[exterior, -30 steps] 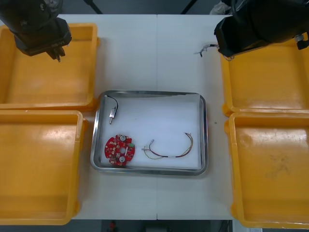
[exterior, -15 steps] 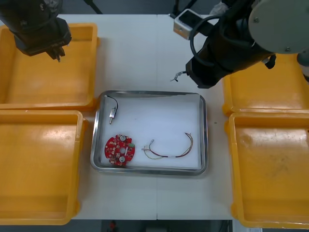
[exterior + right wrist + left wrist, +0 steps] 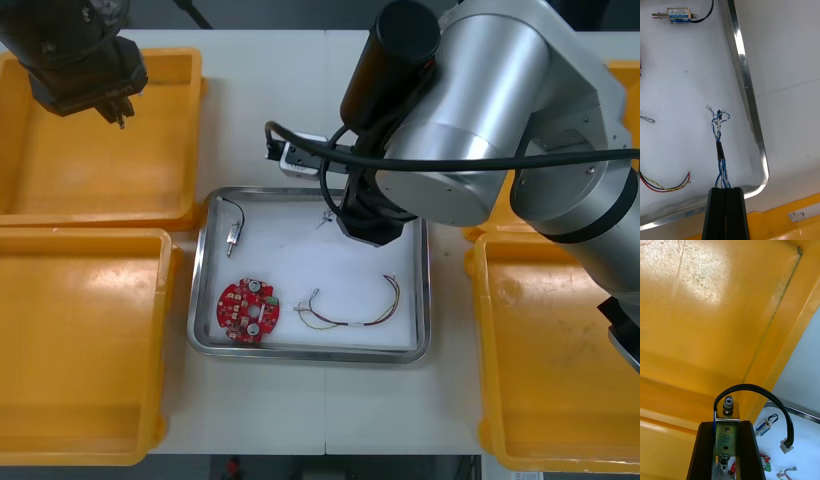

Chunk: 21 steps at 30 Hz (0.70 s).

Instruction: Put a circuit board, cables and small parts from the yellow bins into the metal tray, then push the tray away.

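One blue and white cable (image 3: 719, 150), pinched by the right gripper (image 3: 726, 189), has just reached the far edge of the metal tray (image 3: 747, 93), ready to drop; the left gripper (image 3: 727, 423) clutches a small metal part (image 3: 727, 437).

The metal tray (image 3: 424, 290) has a mirror-bright rim and matt white inside; the yellow bins (image 3: 90, 340) are glossy, scratched plastic. Matt black fingers (image 3: 705, 453) of the left end effector (image 3: 727, 424) hold a dull-plated small metal part (image 3: 727, 437), the right end effector's (image 3: 727, 190) a plastic-sheathed twisted blue and white cable (image 3: 717, 129).
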{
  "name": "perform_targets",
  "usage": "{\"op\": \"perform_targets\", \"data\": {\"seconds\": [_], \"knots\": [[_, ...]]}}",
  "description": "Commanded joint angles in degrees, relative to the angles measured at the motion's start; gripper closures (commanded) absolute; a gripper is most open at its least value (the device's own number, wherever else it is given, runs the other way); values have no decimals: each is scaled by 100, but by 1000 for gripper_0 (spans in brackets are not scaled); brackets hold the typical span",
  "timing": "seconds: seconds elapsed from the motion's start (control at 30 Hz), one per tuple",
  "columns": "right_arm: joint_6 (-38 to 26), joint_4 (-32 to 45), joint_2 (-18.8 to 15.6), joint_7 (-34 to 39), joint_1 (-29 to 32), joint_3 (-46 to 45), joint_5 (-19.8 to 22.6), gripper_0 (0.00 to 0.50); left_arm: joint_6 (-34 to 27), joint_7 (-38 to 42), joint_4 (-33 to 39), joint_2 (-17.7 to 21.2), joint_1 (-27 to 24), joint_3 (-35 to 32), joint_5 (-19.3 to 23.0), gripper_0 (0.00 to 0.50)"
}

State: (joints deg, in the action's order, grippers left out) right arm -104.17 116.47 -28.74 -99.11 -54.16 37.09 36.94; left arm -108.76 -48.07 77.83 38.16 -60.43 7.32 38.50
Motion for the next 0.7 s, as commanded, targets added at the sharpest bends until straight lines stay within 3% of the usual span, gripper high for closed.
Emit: {"op": "perform_targets", "data": {"seconds": [0.03,0.33,0.57,0.7], "knots": [[424,-178,123,-135,-7,395,-73,500,-75,-581,197,236,-4,-161,-18,499],[1074,-591,8,-294,151,1063,-451,500,-75,-581,197,236,-4,-161,-44,500],[1127,-1004,-123,-531,310,1204,-469,500,-75,-581,197,236,-4,-161,-44,500],[1162,-1039,-238,-636,477,1257,-724,500,-75,-581,197,236,-4,-161,-44,500]]}}
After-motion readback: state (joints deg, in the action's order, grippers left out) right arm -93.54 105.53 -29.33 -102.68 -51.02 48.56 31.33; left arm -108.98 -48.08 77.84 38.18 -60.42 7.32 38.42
